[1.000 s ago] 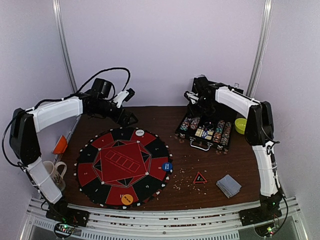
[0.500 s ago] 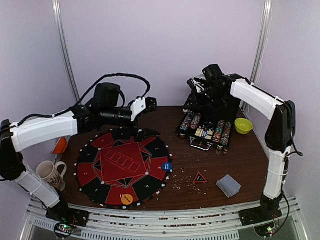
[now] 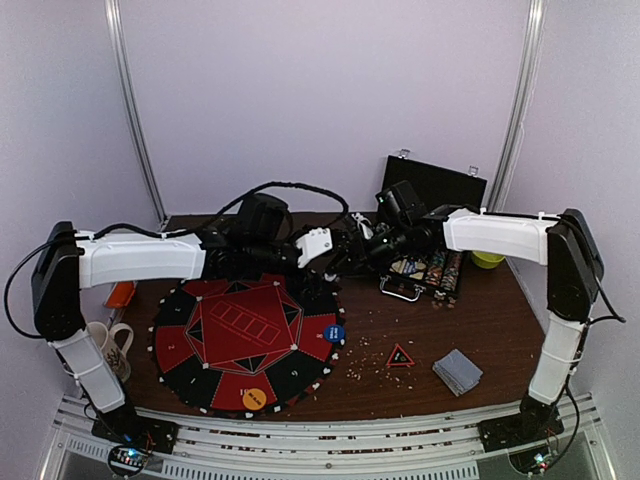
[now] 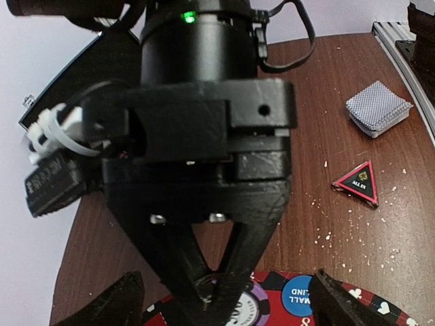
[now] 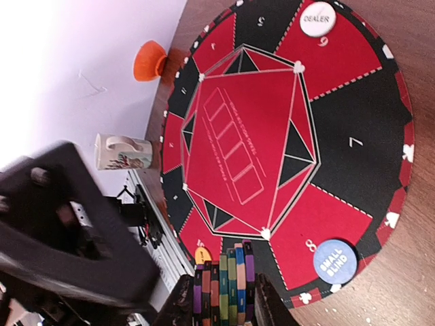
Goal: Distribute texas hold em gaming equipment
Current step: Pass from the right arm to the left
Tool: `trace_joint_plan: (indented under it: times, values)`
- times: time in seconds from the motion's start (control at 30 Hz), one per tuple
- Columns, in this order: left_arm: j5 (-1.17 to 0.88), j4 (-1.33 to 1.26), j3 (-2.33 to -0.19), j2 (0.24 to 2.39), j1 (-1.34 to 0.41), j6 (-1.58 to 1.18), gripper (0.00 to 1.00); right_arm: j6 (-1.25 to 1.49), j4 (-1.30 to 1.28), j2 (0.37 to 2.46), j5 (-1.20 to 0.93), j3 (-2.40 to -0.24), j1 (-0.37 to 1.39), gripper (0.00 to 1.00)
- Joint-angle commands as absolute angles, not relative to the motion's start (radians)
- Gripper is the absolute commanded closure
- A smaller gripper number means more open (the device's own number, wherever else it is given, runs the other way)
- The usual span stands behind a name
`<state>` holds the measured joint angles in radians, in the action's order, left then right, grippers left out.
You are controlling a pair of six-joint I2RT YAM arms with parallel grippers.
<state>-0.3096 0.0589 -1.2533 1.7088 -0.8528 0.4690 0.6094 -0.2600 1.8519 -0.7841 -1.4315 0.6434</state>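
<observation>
**Q:** Right claw, state?

**A:** My right gripper point(image 5: 223, 307) is pinched on a stack of poker chips point(image 5: 221, 275). The chips sit edge-on between both fingers, with striped rims in purple, green, blue and orange. From above, it hangs by the far right edge of the round felt mat point(image 3: 245, 335).

**Q:** Left claw?

**A:** My left gripper point(image 4: 228, 305) is spread wide. One finger stands on each side of the right claw's tip, and both are apart from the chips. A purple chip face shows between them in the left wrist view.

**Q:** Where is the rest of the kit?

**A:**
- The white DEALER disc point(image 5: 317, 19) lies on a red sector of the mat.
- The blue SMALL BLIND disc point(image 5: 335, 261) lies on another red sector, near the rim.
- The orange disc point(image 3: 254, 398) lies at the mat's near edge.
- The folded grey cloth point(image 3: 457, 371) sits on the bare table point(image 3: 480, 320), front right.
- The ALL IN triangle point(image 3: 400, 356) is near the cloth, on its left.
- Rows of chips point(image 3: 440, 268) sit in the black case point(image 3: 435, 182), lid up, beside my right forearm.
</observation>
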Motion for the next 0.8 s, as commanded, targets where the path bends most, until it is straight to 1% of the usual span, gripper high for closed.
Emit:
trace_joint_plan:
  times: [0.0, 0.07, 0.23, 0.3, 0.37, 0.43, 0.57, 0.73, 0.77]
  values:
    - [-0.314, 0.095, -1.322, 1.735, -0.85, 0.412, 0.23, 0.685, -0.117, 1.807, -0.813, -1.432, 0.643, 1.0]
    - [-0.285, 0.114, -1.341, 1.756, -0.85, 0.402, 0.33, 0.69, -0.11, 1.811, -0.813, -1.436, 0.644, 1.0]
    - [-0.2, 0.135, -1.367, 1.781, -0.85, 0.378, 0.44, 0.688, -0.114, 1.817, -0.813, -1.442, 0.646, 1.0]
    - [-0.19, 0.139, -1.365, 1.783, -0.85, 0.381, 0.43, 0.684, -0.119, 1.818, -0.812, -1.443, 0.646, 1.0]
    - [-0.173, 0.148, -1.367, 1.788, -0.85, 0.384, 0.35, 0.681, -0.12, 1.816, -0.81, -1.444, 0.647, 1.0]
    - [-0.166, 0.155, -1.367, 1.793, -0.845, 0.382, 0.35, 0.68, -0.122, 1.816, -0.807, -1.444, 0.646, 1.0]
    - [-0.174, 0.158, -1.371, 1.799, -0.831, 0.36, 0.46, 0.665, -0.141, 1.819, -0.797, -1.455, 0.646, 1.0]
    - [-0.201, 0.146, -1.371, 1.794, -0.828, 0.352, 0.53, 0.653, -0.151, 1.825, -0.794, -1.462, 0.646, 1.0]
    - [-0.202, 0.146, -1.371, 1.793, -0.828, 0.35, 0.58, 0.653, -0.152, 1.827, -0.794, -1.462, 0.646, 1.0]
